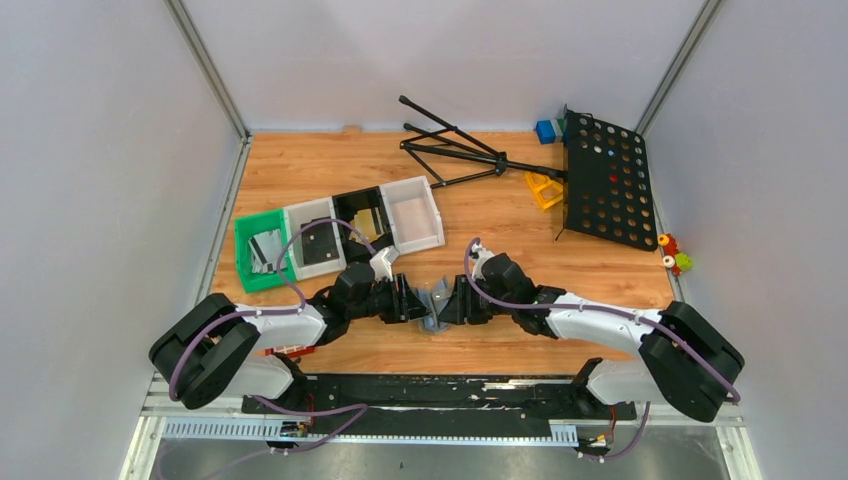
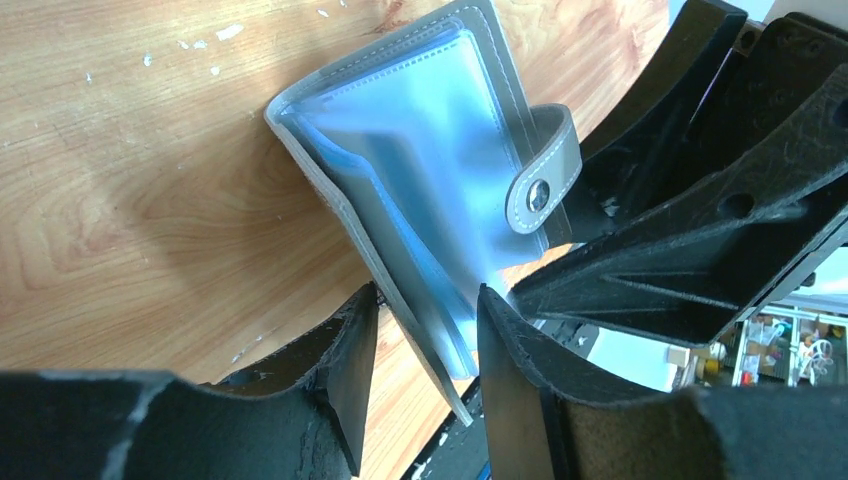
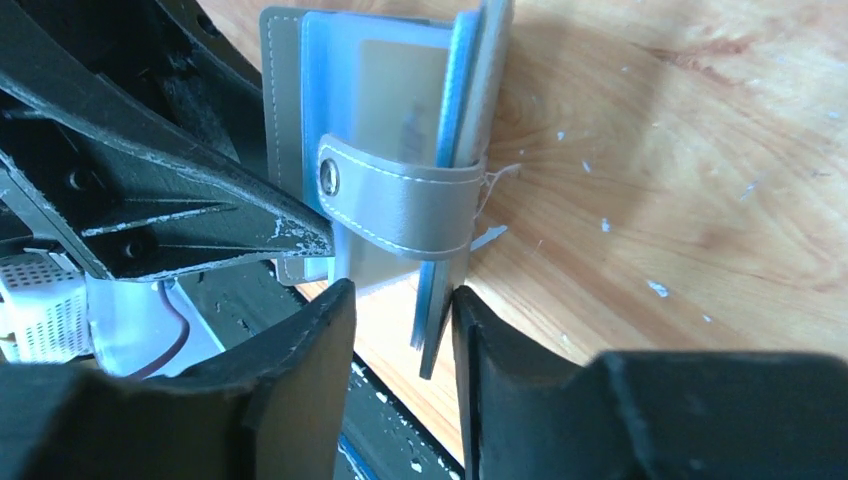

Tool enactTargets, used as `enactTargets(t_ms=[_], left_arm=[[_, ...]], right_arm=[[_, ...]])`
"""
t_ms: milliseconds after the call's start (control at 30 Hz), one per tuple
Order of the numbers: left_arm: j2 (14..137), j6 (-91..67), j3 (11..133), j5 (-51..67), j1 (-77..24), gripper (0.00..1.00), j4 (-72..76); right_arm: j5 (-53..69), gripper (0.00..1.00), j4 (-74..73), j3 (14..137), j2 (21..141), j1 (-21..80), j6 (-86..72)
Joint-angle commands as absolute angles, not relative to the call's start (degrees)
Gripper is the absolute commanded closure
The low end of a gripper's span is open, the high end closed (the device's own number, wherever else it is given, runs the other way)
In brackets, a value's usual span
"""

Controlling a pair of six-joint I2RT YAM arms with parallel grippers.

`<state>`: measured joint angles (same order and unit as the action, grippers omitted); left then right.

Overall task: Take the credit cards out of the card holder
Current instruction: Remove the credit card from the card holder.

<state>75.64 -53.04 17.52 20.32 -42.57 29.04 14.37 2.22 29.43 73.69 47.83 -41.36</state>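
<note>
Card holder (image 1: pixel 437 305) sits near the bottom middle of the top view, over the brown wooden table (image 1: pixel 500 225). It is tucked between the left gripper (image 1: pixel 420 303) and the right gripper (image 1: pixel 452 303), which meet nose to nose. In the left wrist view the flat grey holder fills the middle, open like a book. It has white stitches along its rim, see-through bluish plastic pockets (image 2: pixel 420 170) and a rounded strap (image 2: pixel 545 165) with a shiny round snap. The left gripper's rough black fingers (image 2: pixel 350 340) stand apart around its lower end. In the right wrist view the holder is at the top middle, and a gold credit card (image 3: pixel 400 95) shows through a clear pocket. The right gripper's fingers stand apart around the holder's thin edge, with a gap on the left.
</note>
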Motion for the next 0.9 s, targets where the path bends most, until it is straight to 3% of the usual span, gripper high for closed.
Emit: enactTargets(t_ms=[0,233,533,767,867], left_arm=[[75.2,-52.5,17.6,22.3,-42.1,0.52,32.0],[77.3,-53.8,17.5,25.0,-42.1,0.48,36.2],[77.2,-52.8,18.2,23.9,-42.1,0.65,32.5],[74.3,-48.4,20.4,20.1,-42.1,0.71,22.2],[73.3,-47.1,20.8,19.4,-42.1,0.7,19.7]], right_arm=[[19.2,0.54,10.5,28.6,74.1,47.9,-41.6],[20.1,0.5,9.8,30.0,76.9,47.9,-40.3],[15.6,0.5,6.1,29.9,75.5,47.9,-40.9],[14.1,0.64,4.2,30.4,74.7,47.9,-41.2],[12.8,0.64,3.4,30.3,74.5,47.7,-41.4]])
